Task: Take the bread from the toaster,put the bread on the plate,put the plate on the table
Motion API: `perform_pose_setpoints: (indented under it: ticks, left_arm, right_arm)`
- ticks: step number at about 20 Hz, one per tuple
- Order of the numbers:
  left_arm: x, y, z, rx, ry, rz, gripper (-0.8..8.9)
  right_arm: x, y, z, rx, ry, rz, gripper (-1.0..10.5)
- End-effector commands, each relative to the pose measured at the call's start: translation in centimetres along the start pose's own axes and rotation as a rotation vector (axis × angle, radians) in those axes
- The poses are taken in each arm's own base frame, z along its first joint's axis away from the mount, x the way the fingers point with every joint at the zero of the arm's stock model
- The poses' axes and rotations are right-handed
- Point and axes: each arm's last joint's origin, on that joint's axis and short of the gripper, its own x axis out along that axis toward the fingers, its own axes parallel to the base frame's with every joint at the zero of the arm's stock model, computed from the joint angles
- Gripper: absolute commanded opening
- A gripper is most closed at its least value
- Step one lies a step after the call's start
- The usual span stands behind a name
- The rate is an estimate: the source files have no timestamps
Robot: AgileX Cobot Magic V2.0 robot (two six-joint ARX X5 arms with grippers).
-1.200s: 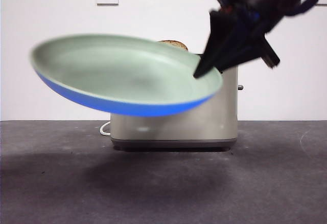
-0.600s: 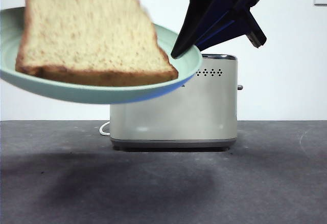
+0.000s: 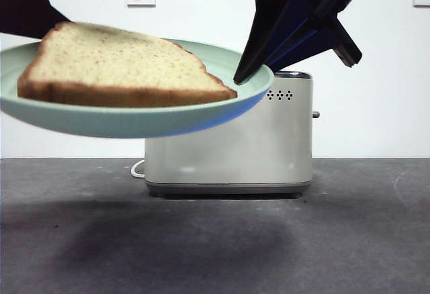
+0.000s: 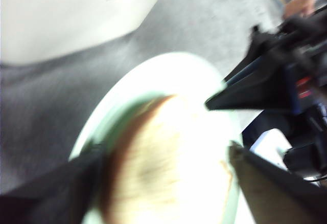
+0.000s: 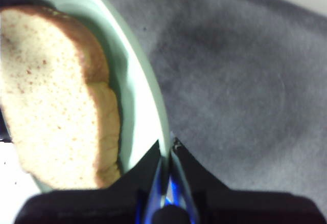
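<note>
The right gripper (image 3: 236, 79) is clamped on the rim of the plate (image 3: 101, 123), its two jaws pinched together over the edge, and holds it in the air above the table (image 3: 215, 240), in front of the toaster (image 3: 269, 139). One slice of bread (image 3: 114, 72) lies flat on the single mint-green plate: tan, speckled, squarish, with a dark brown crust. The left gripper (image 4: 163, 157) hovers just over the slice, jaws spread apart on either side of it. One cream toaster stands behind, towards the table's far edge.
</note>
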Motion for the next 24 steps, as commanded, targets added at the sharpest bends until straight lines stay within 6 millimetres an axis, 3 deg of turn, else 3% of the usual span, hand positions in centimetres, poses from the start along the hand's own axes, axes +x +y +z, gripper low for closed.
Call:
perform_pose_setpoints:
  ticks: [1,6,11,12,16,24]
  left_arm:
    - [-0.6,-0.4,0.8,0.041,-0.022,0.014,5.07]
    - [-2.5,-2.0,2.7,0.098,-0.076,-0.006,5.07]
    - [-5.7,-4.3,4.7,0.201,-0.153,-0.023,4.96]
    - [-6.6,-4.9,5.0,0.232,-0.164,-0.019,4.42]
    - [-9.4,-6.3,5.1,0.295,-0.194,-0.016,-0.24]
    - [-12.0,-6.2,3.3,0.402,-0.226,0.280,-0.08]
  right_arm:
    - [-0.1,0.2,0.0,-0.021,-0.004,0.033,-0.2]
    - [-0.1,0.2,0.0,-0.020,-0.004,0.032,-0.2]
    - [-0.9,-0.2,0.1,-0.030,-0.034,0.010,-0.2]
    - [-1.3,-0.5,0.2,-0.023,-0.050,0.004,-0.2]
    - [-3.9,-1.5,0.0,0.018,-0.121,-0.034,-0.2]
    - [-7.7,-6.0,-2.1,0.210,-0.068,-0.171,-0.2]
